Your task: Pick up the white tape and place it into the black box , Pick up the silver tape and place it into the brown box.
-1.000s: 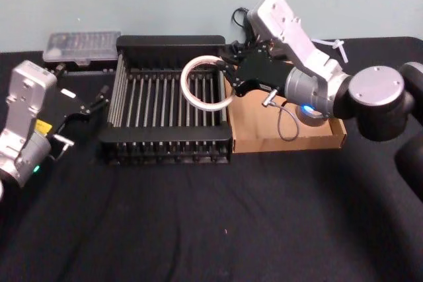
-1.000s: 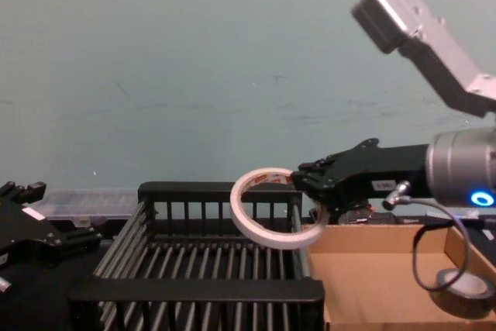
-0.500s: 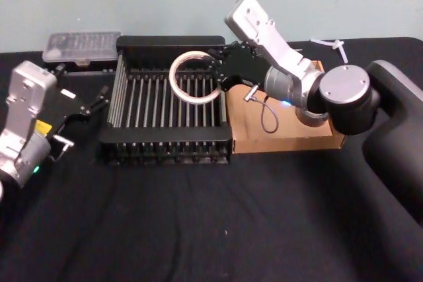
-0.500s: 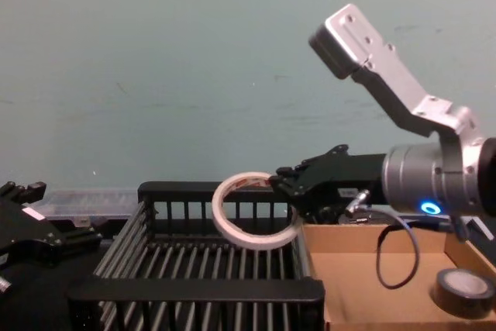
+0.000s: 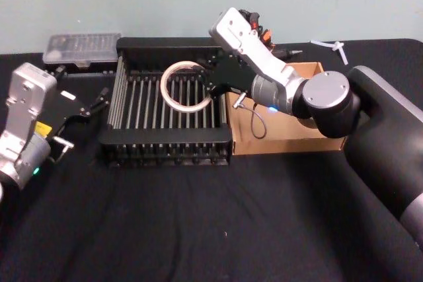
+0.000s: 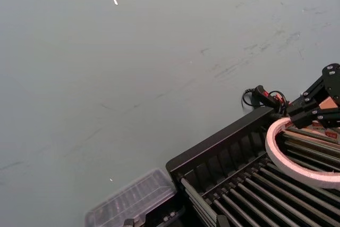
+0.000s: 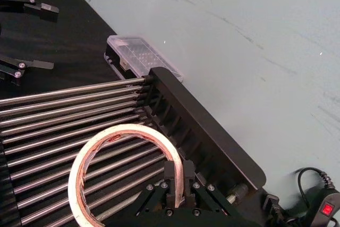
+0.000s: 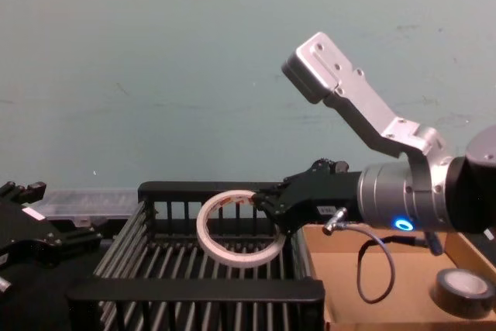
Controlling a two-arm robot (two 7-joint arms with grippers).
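The right end effector [image 5: 213, 81] reaches across from the brown box's side and pinches the wall of the white tape [image 5: 187, 88], one finger inside the ring and one outside, as the right wrist view shows [image 7: 177, 183]. The tape hangs in the air over the black box [image 5: 165, 146], above the far right part of its barred floor and clear of the bars. The ring is tilted: in the chest view its opening faces partly forward and partly up, so it reads as a slanted oval [image 8: 235, 229], its gripped edge to the right and its free edge reaching left toward the middle of the crate. The red-printed core shows along the inner face [image 7: 125, 137].

The tape sits inside the line of the crate's far rim [image 7: 202, 131] and right wall, close to both. To its left and toward the near rim, the crate's floor lies open.

The brown box [image 5: 310, 142] stands just beside the black box on its right, walls touching or nearly so. The silver tape [image 8: 463, 292] lies flat in the near right corner of the brown box, hole upward.

The left end effector [image 5: 84, 107] is parked above the surface left of the black box, fingers spread. A clear plastic case [image 5: 80, 47] sits behind it, by the crate's far left corner.
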